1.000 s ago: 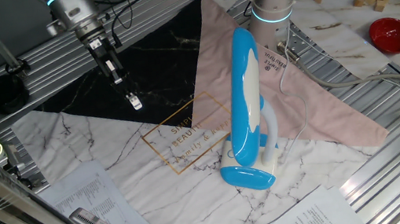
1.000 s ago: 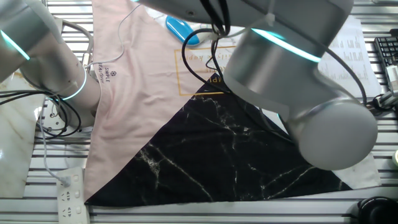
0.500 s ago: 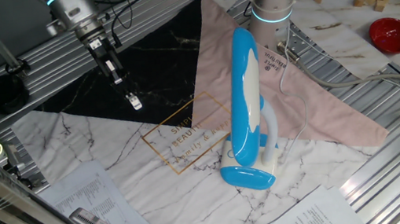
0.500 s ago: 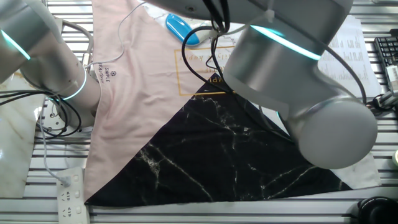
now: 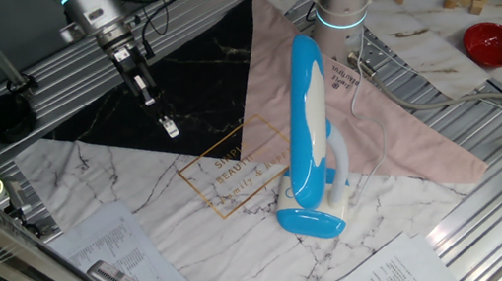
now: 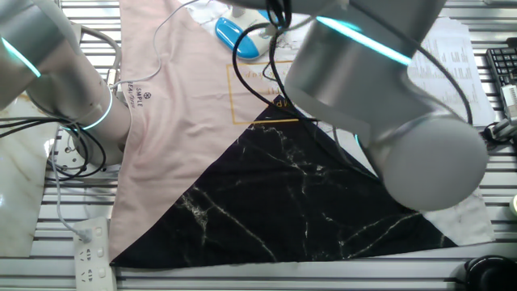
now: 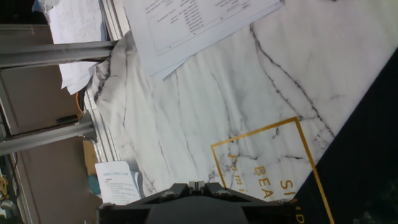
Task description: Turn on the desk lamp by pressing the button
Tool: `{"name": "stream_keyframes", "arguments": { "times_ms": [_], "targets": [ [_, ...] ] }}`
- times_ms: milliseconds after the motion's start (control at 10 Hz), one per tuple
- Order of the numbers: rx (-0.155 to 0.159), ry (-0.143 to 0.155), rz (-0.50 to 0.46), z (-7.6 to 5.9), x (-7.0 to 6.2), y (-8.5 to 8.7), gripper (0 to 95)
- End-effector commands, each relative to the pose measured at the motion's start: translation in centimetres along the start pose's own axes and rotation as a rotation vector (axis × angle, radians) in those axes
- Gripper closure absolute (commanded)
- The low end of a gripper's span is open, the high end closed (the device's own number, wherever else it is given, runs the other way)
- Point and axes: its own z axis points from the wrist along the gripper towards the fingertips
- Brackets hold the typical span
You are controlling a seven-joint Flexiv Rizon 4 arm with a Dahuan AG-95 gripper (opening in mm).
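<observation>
The end effector (image 5: 168,128) hangs over the table's (image 5: 139,192) black marble-patterned sheet; it is clenched. Right of it the glossy desk lamp (image 5: 308,137) stands on white marble. The other fixed view shows only its blue foot. The arm has shifted slightly.

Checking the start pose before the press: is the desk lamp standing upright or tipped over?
Upright. The desk lamp stands on its blue foot on the marble sheet, head raised above it; the pincer hangs apart from it.
</observation>
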Motion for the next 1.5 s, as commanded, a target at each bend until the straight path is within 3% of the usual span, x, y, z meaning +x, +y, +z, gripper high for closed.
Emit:
{"name": "stream_keyframes", "arguments": {
  "times_ms": [100,200,400,500,600,800,900,1000,1100,1200,1500],
  "targets": [
    [0.033,0.032,-0.046,0.05,-0.15,0.01,95.0],
    [0.056,0.037,-0.07,0.05,-0.15,0.01,95.0],
    [0.097,0.084,-0.113,0.05,-0.15,0.01,95.0],
    [0.122,0.09,-0.128,0.05,-0.15,0.01,95.0],
    [0.125,0.098,-0.139,0.05,-0.15,0.01,95.0],
    [0.105,0.111,-0.177,0.05,-0.15,0.01,95.0],
    [0.07,0.116,-0.204,0.05,-0.15,0.01,95.0],
    [0.046,0.072,-0.209,0.05,-0.15,0.01,95.0],
    [0.021,0.054,-0.212,0.05,-0.15,0.01,95.0],
    [0.009,0.055,-0.215,0.05,-0.15,0.01,95.0],
    [0.015,0.076,-0.22,0.0,-0.07,0.09,95.0]
  ]
}}
